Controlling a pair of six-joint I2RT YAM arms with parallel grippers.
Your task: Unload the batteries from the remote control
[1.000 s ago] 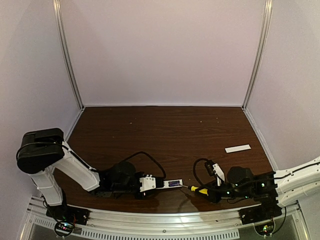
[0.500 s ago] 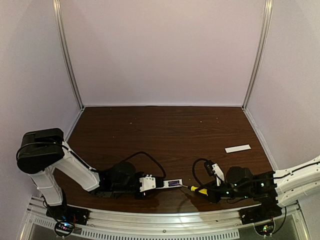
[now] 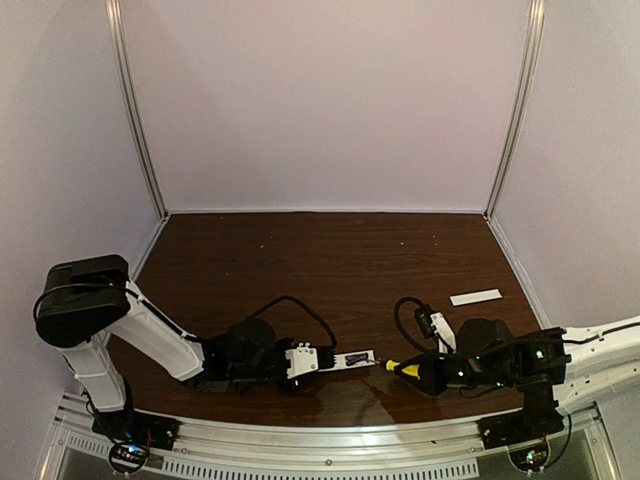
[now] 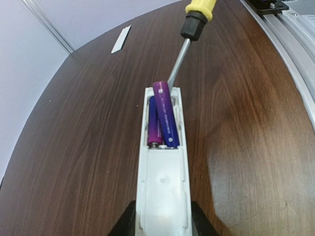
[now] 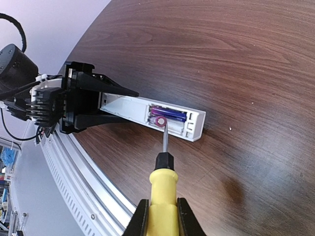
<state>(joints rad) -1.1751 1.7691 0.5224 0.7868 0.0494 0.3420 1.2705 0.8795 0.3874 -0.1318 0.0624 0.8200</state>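
Now left gripper (image 4: 162,221) clenched on remote control (image 4: 161,189) near table (image 3: 330,260) front edge | right gripper (image 5: 160,216) grasps screwdriver (image 5: 163,182) — tip seemingly touching raised battery (image 4: 166,115), tilted up at its far end | second battery (image 4: 153,125) lies flat in open compartment

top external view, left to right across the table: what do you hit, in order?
left gripper → remote control → screwdriver → right gripper → white cover strip
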